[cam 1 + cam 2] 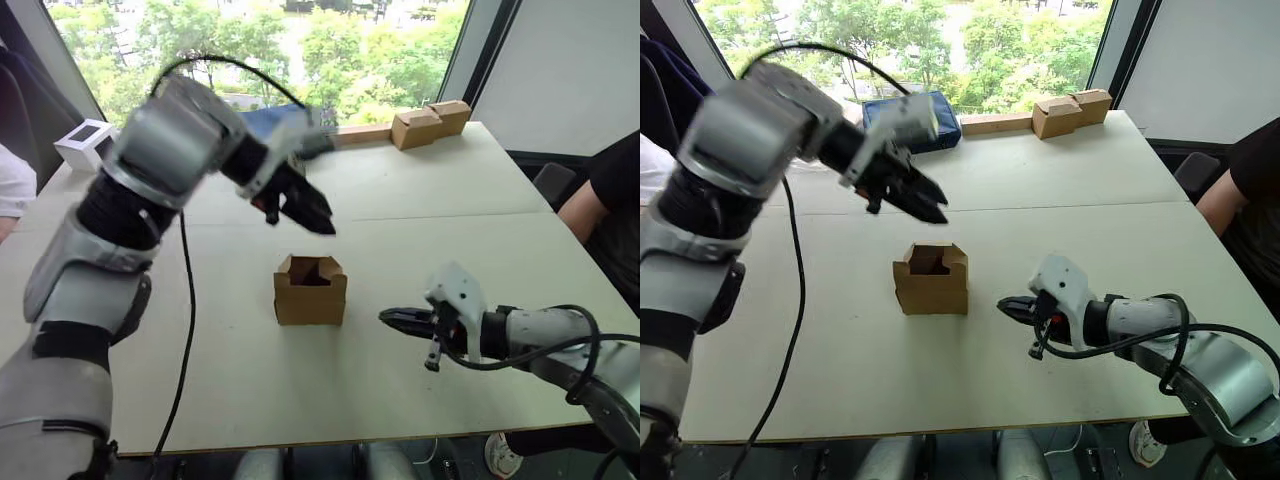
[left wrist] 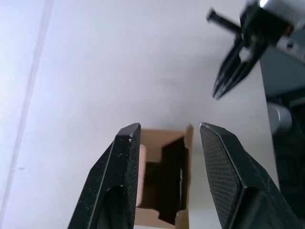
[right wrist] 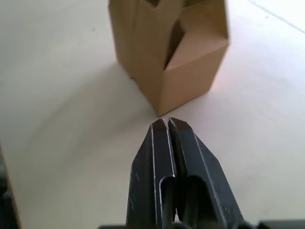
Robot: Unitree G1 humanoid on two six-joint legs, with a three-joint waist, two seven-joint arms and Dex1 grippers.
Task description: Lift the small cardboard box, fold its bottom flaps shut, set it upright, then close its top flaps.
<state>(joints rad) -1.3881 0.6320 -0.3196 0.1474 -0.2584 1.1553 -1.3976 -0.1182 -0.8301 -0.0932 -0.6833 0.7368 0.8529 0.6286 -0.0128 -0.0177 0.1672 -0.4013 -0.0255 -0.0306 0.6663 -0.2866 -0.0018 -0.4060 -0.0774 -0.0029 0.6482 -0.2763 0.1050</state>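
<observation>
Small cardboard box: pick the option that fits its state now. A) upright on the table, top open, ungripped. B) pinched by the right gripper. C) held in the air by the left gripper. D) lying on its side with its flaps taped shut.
A: the small cardboard box stands upright on the table, top open, no gripper touching it.

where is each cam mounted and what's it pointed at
Head pair: forward and down over the table; both arms show around the small cardboard box.
Left wrist: above, between the open left gripper fingers, into the box's open top.
Right wrist: low, along the shut right gripper at the box's corner.
All share the box.
</observation>
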